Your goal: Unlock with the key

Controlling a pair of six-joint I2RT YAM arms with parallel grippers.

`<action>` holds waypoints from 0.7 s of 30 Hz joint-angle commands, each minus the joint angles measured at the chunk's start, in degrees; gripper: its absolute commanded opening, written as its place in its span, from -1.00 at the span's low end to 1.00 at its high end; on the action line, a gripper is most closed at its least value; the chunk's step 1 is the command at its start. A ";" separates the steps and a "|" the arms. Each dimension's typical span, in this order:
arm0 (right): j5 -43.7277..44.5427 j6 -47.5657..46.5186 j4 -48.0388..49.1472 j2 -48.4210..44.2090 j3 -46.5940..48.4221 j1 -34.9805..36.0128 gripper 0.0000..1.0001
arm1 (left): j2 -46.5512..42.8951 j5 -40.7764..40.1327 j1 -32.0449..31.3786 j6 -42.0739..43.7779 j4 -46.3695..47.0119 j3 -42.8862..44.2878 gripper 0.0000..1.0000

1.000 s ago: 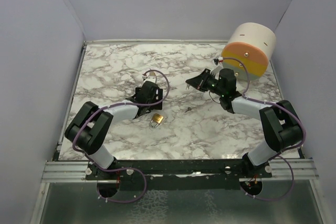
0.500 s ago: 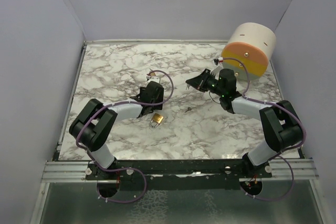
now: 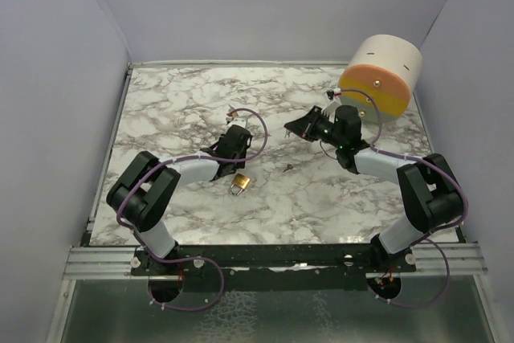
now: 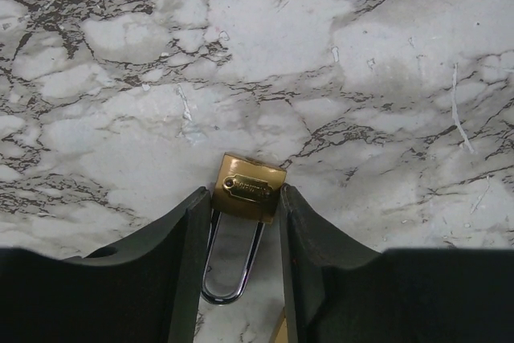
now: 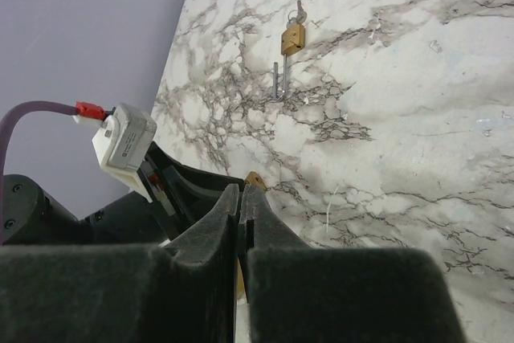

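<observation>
A brass padlock [image 3: 239, 184] lies on the marble table [image 3: 177, 102] with its steel shackle toward my left gripper [image 3: 234, 171]. In the left wrist view my left gripper [image 4: 244, 206] has a finger on each side of the padlock [image 4: 250, 188], closing on it, with the shackle [image 4: 230, 279] between them. The right wrist view shows another brass padlock with a key in it and its steel shackle. My right gripper [image 3: 295, 125] is shut on a small key, held above the table.
A large white cylinder with an orange and yellow face [image 3: 381, 78] lies at the back right, just behind my right arm. Grey walls close off the table on the left, back and right.
My left gripper has moved to the right and closer to the padlock. The padlock, the key and my right arm have not moved.
</observation>
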 commanded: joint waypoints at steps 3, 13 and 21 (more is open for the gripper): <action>1.16 -0.82 -0.39 -1.44 0.10 -0.25 -0.98 | 1.52 -0.47 -0.45 1.00 -2.34 0.79 -0.63; 1.95 0.13 0.07 -1.36 -0.51 -0.26 -0.99 | -7.45 6.29 -1.48 4.42 11.08 -2.43 -1.00; 4.58 2.35 2.56 -1.84 -2.03 -0.26 -0.99 | -14.17 15.20 -3.05 6.38 25.48 -4.94 -1.00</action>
